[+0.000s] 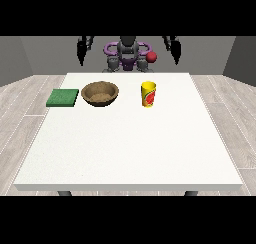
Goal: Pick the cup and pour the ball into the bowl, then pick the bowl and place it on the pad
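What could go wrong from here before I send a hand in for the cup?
1. The tall yellow cup stands upright and narrow; a sideways nudge could tip it before the pour.
2. The round brown wooden bowl sits apart from the cup, so the ball could miss it.
3. The flat green square pad lies near the white table's edge, leaving little margin.

A large white table (130,153) is set on a pale wood-plank floor (20,108) and enclosed by plain grey walls (30,55).
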Robot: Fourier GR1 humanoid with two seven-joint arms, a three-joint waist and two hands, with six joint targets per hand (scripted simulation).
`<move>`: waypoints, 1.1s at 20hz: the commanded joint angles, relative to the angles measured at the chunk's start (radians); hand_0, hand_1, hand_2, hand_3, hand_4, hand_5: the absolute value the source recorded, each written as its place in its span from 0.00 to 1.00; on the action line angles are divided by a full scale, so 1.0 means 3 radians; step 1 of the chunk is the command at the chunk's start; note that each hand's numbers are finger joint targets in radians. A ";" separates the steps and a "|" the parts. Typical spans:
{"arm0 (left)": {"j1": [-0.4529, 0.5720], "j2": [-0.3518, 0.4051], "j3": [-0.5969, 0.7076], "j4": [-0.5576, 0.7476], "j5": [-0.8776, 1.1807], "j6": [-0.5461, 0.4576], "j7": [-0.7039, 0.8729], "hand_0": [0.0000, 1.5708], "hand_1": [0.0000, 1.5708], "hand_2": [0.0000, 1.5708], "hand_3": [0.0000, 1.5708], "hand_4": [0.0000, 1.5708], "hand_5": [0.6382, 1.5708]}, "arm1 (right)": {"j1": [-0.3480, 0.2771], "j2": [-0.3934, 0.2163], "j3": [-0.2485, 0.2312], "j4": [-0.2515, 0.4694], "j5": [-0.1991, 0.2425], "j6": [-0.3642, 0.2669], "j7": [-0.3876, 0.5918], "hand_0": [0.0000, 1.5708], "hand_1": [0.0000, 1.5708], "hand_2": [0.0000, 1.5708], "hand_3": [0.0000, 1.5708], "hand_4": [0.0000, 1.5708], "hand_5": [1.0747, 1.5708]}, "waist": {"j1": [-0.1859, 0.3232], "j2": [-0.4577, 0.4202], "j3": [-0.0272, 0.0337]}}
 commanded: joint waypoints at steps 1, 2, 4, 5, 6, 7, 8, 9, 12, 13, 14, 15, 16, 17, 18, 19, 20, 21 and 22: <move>-0.0033 0.0078 0.0020 -0.0190 0.0010 -0.0014 0.0132 0.00 0.00 0.00 0.00 0.00 0.89 | -0.0042 -0.0080 -0.0024 -0.0211 -0.0011 0.0013 0.0112 0.00 0.00 0.00 0.00 0.08 0.98 | 0.0001 -0.0512 0.0001; -0.0045 0.0087 0.0023 -0.0217 0.0018 -0.0018 0.0176 0.00 0.00 0.00 0.00 0.00 0.89 | -0.0056 -0.0105 -0.0026 -0.0243 -0.0006 0.0018 0.0155 0.00 0.00 0.00 0.00 0.08 0.98 | 0.0001 -0.0594 -0.0005; -0.0061 0.0110 0.0023 -0.0278 0.0035 -0.0030 0.0280 0.00 0.00 0.00 0.00 0.00 0.89 | -0.0073 -0.0143 -0.0033 -0.0310 -0.0010 0.0026 0.0245 0.00 0.00 0.00 0.00 0.08 0.98 | -0.0003 -0.0760 -0.0006; -0.0071 0.0131 0.0027 -0.0311 0.0042 -0.0039 0.0342 0.00 0.00 0.00 0.00 0.00 0.89 | -0.0082 -0.0158 -0.0039 -0.0346 -0.0020 0.0030 0.0292 0.00 0.00 0.00 0.00 0.08 0.98 | -0.0003 -0.0852 0.0000; -0.0075 0.0136 0.0034 -0.0335 0.0054 -0.0037 0.0397 0.00 0.00 0.00 0.00 0.00 0.89 | -0.0093 -0.0179 -0.0048 -0.0383 -0.0024 0.0032 0.0334 0.00 0.00 0.00 0.00 0.08 0.98 | -0.0007 -0.0934 -0.0003; 0.0133 -0.0308 -0.0244 -0.0240 0.0086 0.0392 -0.0095 0.00 0.00 0.00 0.00 0.00 0.89 | 0.0406 -0.0141 -0.0338 0.0064 -0.0498 0.0375 -0.0444 0.00 0.00 0.00 0.00 0.08 0.98 | -0.0094 -0.0385 0.0012; 0.0226 -0.0312 -0.0381 -0.0172 0.0103 0.0597 -0.0265 0.00 0.00 0.00 0.00 0.00 0.88 | 0.0402 -0.0094 -0.0322 0.0074 -0.0523 0.0408 -0.0509 0.00 0.00 0.00 0.00 0.04 0.98 | -0.0162 -0.0338 0.0004; 0.0105 -0.0315 -0.0581 -0.0276 0.0107 0.0696 -0.0287 0.00 0.00 0.00 0.00 0.00 0.89 | 0.0316 -0.0201 -0.0459 0.0283 -0.0557 0.0522 -0.0755 0.00 0.00 0.00 0.00 0.05 0.99 | -0.0056 -0.0211 0.0005; 0.0045 -0.0322 -0.0699 -0.0252 0.0149 0.0789 -0.0466 0.00 0.00 0.00 0.00 0.00 0.90 | 0.0156 -0.0252 -0.0581 0.0544 -0.0590 0.0675 -0.1099 0.00 0.00 0.00 0.00 0.02 0.99 | 0.0014 -0.0001 -0.0001; 0.0245 -0.0323 -0.0914 -0.0170 0.0192 0.0911 -0.0665 0.00 0.00 0.00 0.00 0.00 0.89 | 0.0272 -0.0274 -0.0596 0.0617 -0.0576 0.0757 -0.1274 0.00 0.00 0.00 0.00 0.00 0.98 | -0.0035 0.0012 -0.0001; -0.0004 -0.0325 -0.0567 -0.0018 0.0148 0.0730 -0.0665 0.00 0.00 0.00 0.00 0.00 0.90 | 0.0152 -0.0203 -0.0494 0.0525 -0.0539 0.0727 -0.1140 0.00 0.00 0.00 0.00 0.05 0.98 | -0.0062 0.0057 -0.0002; 0.0006 -0.0325 -0.0664 0.0077 0.0156 0.0800 -0.0817 0.00 0.00 0.00 0.00 0.00 0.89 | 0.0060 -0.0246 -0.0607 0.0649 -0.0649 0.0809 -0.1288 0.00 0.00 0.00 0.00 0.05 0.98 | -0.0061 0.0161 -0.0002; -0.0039 -0.0326 -0.0765 -0.0007 0.0161 0.0903 -0.0734 0.00 0.00 0.00 0.00 0.00 0.89 | 0.0107 -0.0221 -0.0551 0.0835 -0.0497 0.0801 -0.1432 0.00 0.00 0.00 0.00 0.00 0.97 | -0.0023 0.0143 -0.0002; -0.0054 -0.0327 -0.0678 0.0242 0.0229 0.0768 -0.1043 0.00 0.00 0.00 0.00 0.00 0.88 | -0.0057 -0.0325 -0.0641 0.0794 -0.0617 0.0871 -0.1334 0.00 0.00 0.00 0.00 0.05 0.98 | -0.0056 0.0259 -0.0003; -0.0151 -0.0311 -0.0551 0.0197 0.0122 0.0703 -0.0847 0.00 0.00 0.00 0.00 0.00 0.89 | -0.0161 -0.0263 -0.0635 0.0880 -0.0549 0.0718 -0.1231 0.00 0.00 0.00 0.00 0.00 0.98 | 0.0017 0.0169 -0.0002; -0.0414 -0.0252 -0.0365 0.0292 0.0217 0.0682 -0.0744 0.00 0.00 0.00 0.00 0.00 0.88 | -0.0157 -0.0163 -0.0505 0.0818 -0.0416 0.0629 -0.1298 0.00 0.00 0.00 0.00 0.00 0.98 | -0.0056 0.0247 -0.0002; -0.0397 -0.0327 -0.0498 0.0514 0.0117 0.0853 -0.1096 0.00 0.00 0.00 0.00 0.00 0.88 | -0.0281 -0.0197 -0.0518 0.0836 -0.0444 0.0692 -0.1386 0.00 0.00 0.00 0.00 0.00 0.98 | -0.0093 0.0400 -0.0003; -0.0606 -0.0298 -0.0341 0.0508 0.0110 0.0811 -0.1037 0.00 0.00 0.00 0.00 0.00 0.88 | -0.0300 -0.0217 -0.0605 0.1002 -0.0490 0.0780 -0.1662 0.00 0.00 0.00 0.00 0.00 0.98 | -0.0111 0.0520 -0.0002; -0.0801 -0.0248 -0.0275 0.0533 0.0133 0.0786 -0.0982 0.00 0.00 0.00 0.00 0.00 0.88 | -0.0544 -0.0276 -0.0685 0.1027 -0.0556 0.0728 -0.1510 0.00 0.00 0.00 0.00 0.00 0.97 | -0.0083 0.0615 -0.0002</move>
